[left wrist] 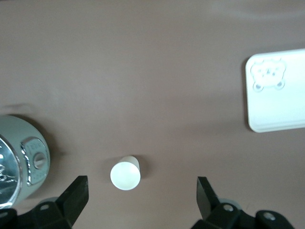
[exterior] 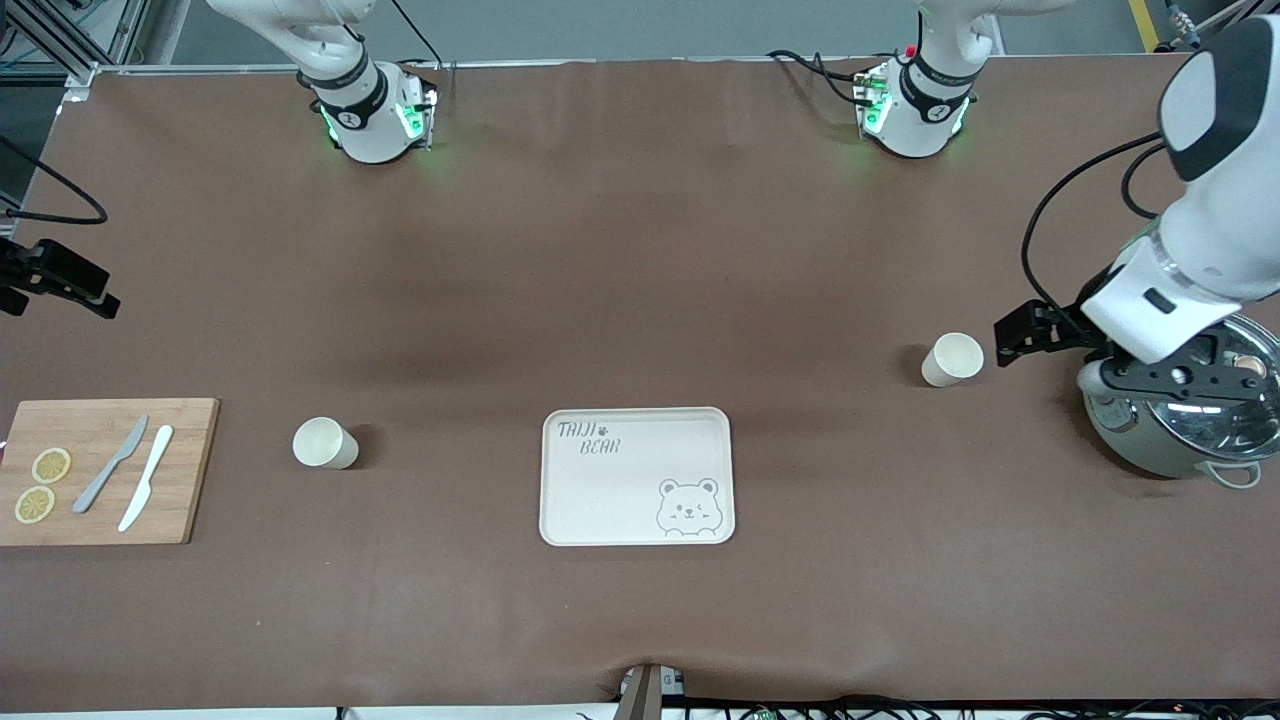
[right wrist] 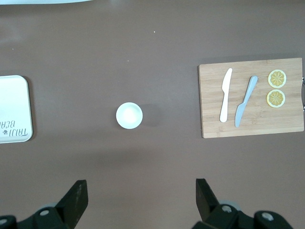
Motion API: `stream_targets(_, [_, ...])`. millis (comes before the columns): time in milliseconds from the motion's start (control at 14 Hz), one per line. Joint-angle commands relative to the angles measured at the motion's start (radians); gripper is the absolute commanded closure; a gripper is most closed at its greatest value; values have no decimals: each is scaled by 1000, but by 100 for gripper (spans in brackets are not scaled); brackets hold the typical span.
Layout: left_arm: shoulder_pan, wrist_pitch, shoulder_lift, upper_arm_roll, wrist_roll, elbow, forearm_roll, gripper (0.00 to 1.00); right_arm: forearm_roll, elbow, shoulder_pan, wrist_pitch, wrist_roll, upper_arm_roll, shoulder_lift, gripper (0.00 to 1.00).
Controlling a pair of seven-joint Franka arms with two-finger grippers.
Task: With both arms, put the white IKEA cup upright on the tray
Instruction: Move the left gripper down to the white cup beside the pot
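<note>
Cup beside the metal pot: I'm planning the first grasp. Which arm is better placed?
Left. The left end effector hovers open by that cup; the right end effector hangs near the other cup.

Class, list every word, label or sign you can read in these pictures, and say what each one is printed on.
"TAIJI BEAR": grey lettering on the cream tray, above a winking bear drawing.
Round mark on each arm's base band: too small to read.
Control panel on the metal cooker: too blurred to read.
Nothing else carries text.

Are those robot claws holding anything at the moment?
No. The left gripper and the right gripper are both open and empty, each over a white cup standing on the table.
</note>
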Motion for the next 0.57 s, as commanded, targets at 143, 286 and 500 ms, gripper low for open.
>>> stream_targets(143, [19,120,-99,-19,18,-265,1,0,-3,23,-17,-7,-6,7,11,0])
stream_targets(286, [39,252,-158,-18,26,-430,8,0,-5,23,-17,-4,-6,7,13,0])
stream_targets(500, [95,423,-220,-19,108,-646,10,0,-6,23,-17,8,-6,7,19,0])
